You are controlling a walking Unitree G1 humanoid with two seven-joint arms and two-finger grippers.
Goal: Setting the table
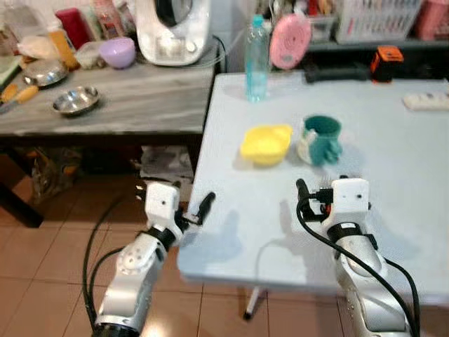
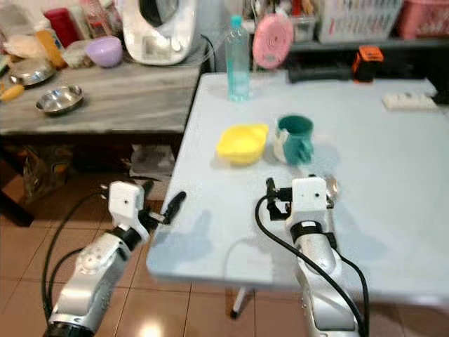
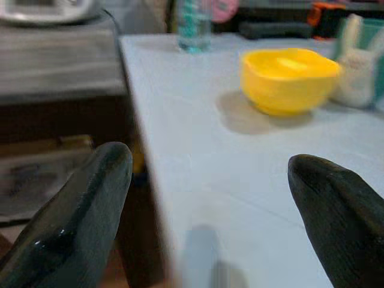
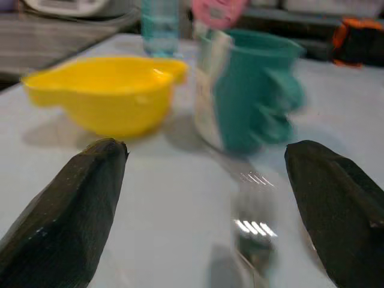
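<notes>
A yellow bowl [image 1: 265, 144] and a teal mug [image 1: 321, 139] with a white rabbit figure stand side by side in the middle of the light blue table [image 1: 393, 210]. My right gripper [image 4: 207, 198] hovers low over the table just in front of the mug, open. A shiny fork [image 4: 255, 234] lies blurred on the table between its fingers. My left gripper [image 3: 210, 198] is open at the table's left edge, level with the top and pointing towards the bowl, with nothing in it.
A water bottle [image 1: 257, 60], a pink round object [image 1: 290, 41], an orange-black tool [image 1: 386, 62] and a white power strip [image 1: 426, 101] sit at the table's far side. A grey counter [image 1: 126, 105] on the left holds steel bowls, a purple bowl and a white appliance. Tiled floor lies below.
</notes>
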